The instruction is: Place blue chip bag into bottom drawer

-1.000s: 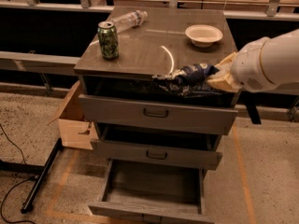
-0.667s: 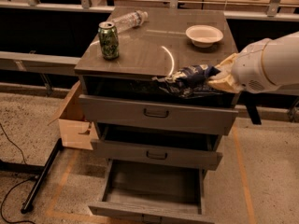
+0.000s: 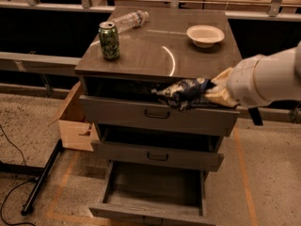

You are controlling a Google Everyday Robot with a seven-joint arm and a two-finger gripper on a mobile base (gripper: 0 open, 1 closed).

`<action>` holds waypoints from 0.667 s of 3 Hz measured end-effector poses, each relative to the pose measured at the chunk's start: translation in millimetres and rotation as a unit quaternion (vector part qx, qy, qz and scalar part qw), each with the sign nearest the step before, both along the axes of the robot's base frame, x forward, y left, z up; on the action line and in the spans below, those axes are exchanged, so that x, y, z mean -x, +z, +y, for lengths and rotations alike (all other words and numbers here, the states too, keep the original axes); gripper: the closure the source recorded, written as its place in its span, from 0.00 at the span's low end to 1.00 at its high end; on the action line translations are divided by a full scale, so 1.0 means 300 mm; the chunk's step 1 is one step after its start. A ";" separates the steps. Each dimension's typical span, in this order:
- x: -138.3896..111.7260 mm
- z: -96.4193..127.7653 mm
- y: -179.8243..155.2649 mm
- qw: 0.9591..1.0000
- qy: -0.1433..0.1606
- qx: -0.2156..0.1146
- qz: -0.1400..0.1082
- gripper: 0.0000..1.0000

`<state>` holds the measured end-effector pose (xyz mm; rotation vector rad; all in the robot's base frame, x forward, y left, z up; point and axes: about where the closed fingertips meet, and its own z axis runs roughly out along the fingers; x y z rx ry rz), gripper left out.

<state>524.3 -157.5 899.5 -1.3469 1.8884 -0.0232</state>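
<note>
Camera view. Shows the gripper (image 3: 210,92) well above the bottom drawer (image 3: 153,190) and toward its right side, jaws clenched on the right end of the blue chip bag (image 3: 182,93).

Carries the bag high above the bottom drawer, at the opening and front lip of the top drawer (image 3: 136,111) two levels up.

Has dropped a little since a second ago: then level with the front lip of the desk (image 3: 160,51), now below that lip and closer to the bottom drawer. Reads as the start of the descent, with most of the way down left to go.

Finds the bottom drawer pulled well out, floor bare, nothing in the way of a drop.

Notes the middle drawer (image 3: 155,155) directly above the bottom drawer and standing slightly out. Likely calls for keeping the bag forward of that face on the way down.

Shows, far above and behind the bottom drawer on the desk top, a green can (image 3: 109,40), a clear bottle (image 3: 129,19) on its side and a pale bowl (image 3: 205,35).

Also catches a cardboard box (image 3: 75,126) on the floor, up and left of the bottom drawer.

Counts the task as not yet done: bag in the grasp, not in the drawer.
</note>
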 end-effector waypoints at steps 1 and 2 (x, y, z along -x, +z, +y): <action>0.060 0.077 -0.218 1.000 0.015 0.013 0.023 1.00; 0.114 0.152 -0.423 0.998 0.026 0.016 0.047 1.00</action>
